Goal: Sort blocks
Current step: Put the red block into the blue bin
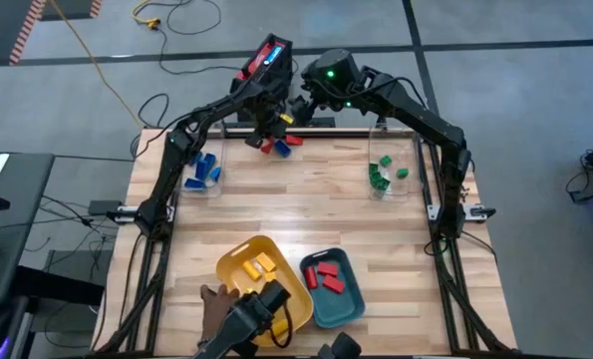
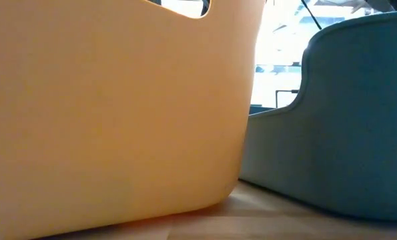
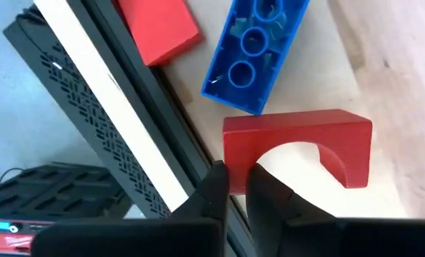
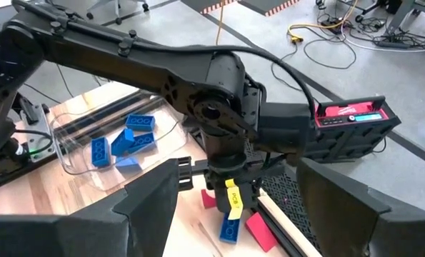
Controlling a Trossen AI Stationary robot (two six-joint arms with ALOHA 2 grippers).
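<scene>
Left wrist view: left gripper [image 3: 238, 187] nearly closed, fingertips at red arch block's [image 3: 298, 146] edge, blue block [image 3: 255, 51] adjacent, table's far edge. Right gripper [image 4: 233, 214] spread wide, holding nothing.

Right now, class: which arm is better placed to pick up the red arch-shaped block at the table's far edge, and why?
Left. The left gripper already sits at the red arch block, fingers astride its end. The right gripper is open, held above.
</scene>
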